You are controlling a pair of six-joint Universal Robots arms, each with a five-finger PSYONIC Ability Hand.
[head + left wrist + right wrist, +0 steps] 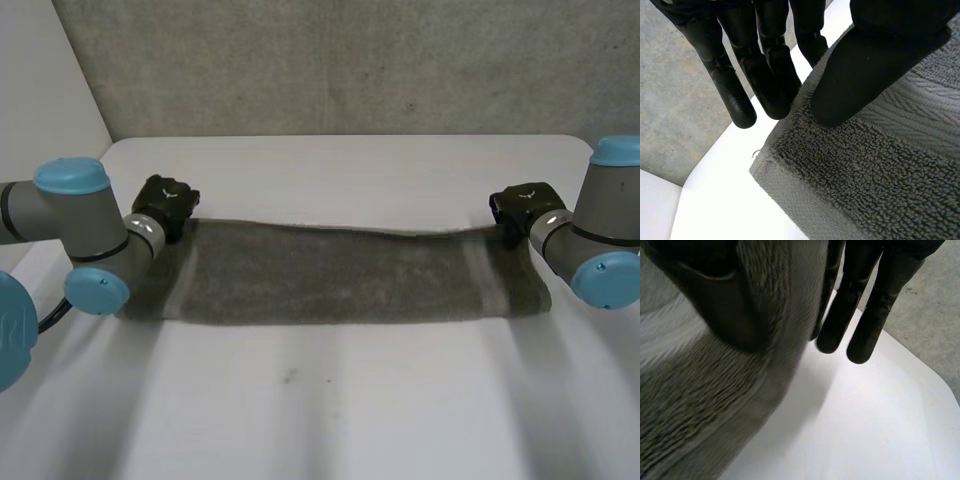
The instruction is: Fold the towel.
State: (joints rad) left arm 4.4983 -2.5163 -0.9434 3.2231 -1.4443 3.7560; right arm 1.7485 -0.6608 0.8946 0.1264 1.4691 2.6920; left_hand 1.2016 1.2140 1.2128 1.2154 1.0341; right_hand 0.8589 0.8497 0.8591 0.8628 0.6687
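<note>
A dark grey towel (330, 275) lies in a long band across the white table (330, 410), doubled over lengthwise. My left hand (165, 205) is at its far left corner. In the left wrist view the thumb (865, 65) presses on top of the towel (880, 175) near that corner and the fingers (770, 75) sit against its edge, pinching it. My right hand (520, 210) is at the far right corner. There the towel (715, 390) runs between the thumb (715, 295) and the fingers (865, 315). The far edge sags slightly between the two hands.
A grey concrete wall (350, 60) rises behind the table's far edge. Bare tabletop lies in front of the towel and beyond it. Both grey arms with light-blue caps (72, 178) come in from the sides.
</note>
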